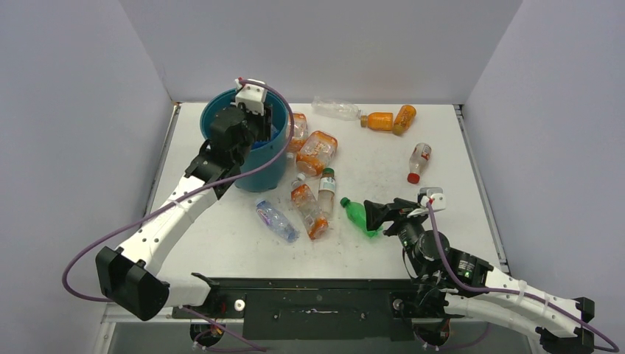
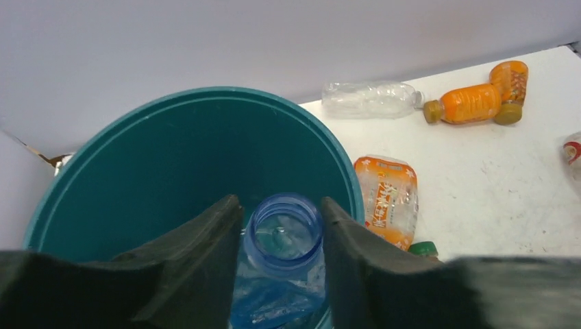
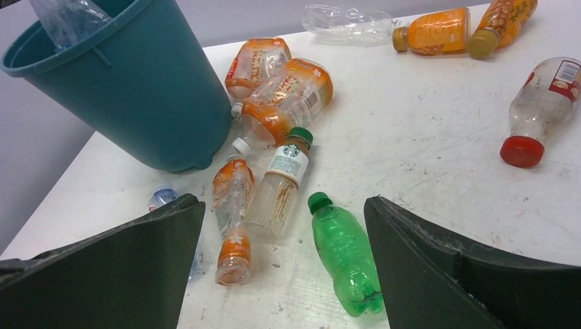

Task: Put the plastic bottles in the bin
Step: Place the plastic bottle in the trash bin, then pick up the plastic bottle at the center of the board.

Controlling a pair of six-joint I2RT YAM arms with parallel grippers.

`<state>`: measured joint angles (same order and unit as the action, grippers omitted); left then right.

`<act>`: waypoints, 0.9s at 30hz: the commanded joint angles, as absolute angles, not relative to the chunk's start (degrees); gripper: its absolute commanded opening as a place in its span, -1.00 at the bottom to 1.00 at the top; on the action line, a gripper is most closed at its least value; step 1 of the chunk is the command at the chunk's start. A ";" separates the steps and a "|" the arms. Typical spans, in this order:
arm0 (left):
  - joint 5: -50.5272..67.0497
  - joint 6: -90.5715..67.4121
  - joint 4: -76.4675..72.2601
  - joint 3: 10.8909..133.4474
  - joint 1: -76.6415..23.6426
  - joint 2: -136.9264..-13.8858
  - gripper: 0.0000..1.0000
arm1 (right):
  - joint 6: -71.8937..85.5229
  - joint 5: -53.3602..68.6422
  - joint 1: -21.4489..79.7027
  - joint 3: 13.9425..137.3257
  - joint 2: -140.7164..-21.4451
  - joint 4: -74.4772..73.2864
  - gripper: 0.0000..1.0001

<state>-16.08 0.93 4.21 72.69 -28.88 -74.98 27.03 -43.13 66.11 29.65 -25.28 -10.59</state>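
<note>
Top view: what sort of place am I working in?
Probably a robot test cell: plain walls box in a white table, two arms are bolted at its near edge, and plastic bottles lie scattered beside a bin.

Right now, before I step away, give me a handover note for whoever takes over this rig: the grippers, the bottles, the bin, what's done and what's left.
Left gripper: opening around a blue-tinted bottle at the mouth of the bin, now releasing it.
Right gripper: open, hovering over the green bottle, not touching it.
Done: no other bottle visible in the bin, though its bottom is partly hidden.
Left: drop the held one, then about ten on the table: the green bottle, five bunched near the bin, three along the far edge, and a red-capped bottle on the right.
</note>
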 commanded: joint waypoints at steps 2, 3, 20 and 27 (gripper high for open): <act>-13.35 -2.27 3.95 71.35 -28.74 -70.82 0.43 | 24.60 -45.75 66.48 32.77 -25.22 -10.50 0.80; -13.54 -2.33 3.74 71.43 -28.74 -70.30 0.53 | 24.45 -45.86 66.49 33.05 -25.36 -10.66 0.79; -6.54 0.88 9.03 64.63 -41.99 -52.39 0.93 | 26.18 -55.30 66.26 35.75 -35.29 -12.67 0.80; -0.54 1.44 14.13 58.95 -53.91 -51.47 0.92 | 37.93 -48.04 49.02 36.57 -47.77 -18.44 0.79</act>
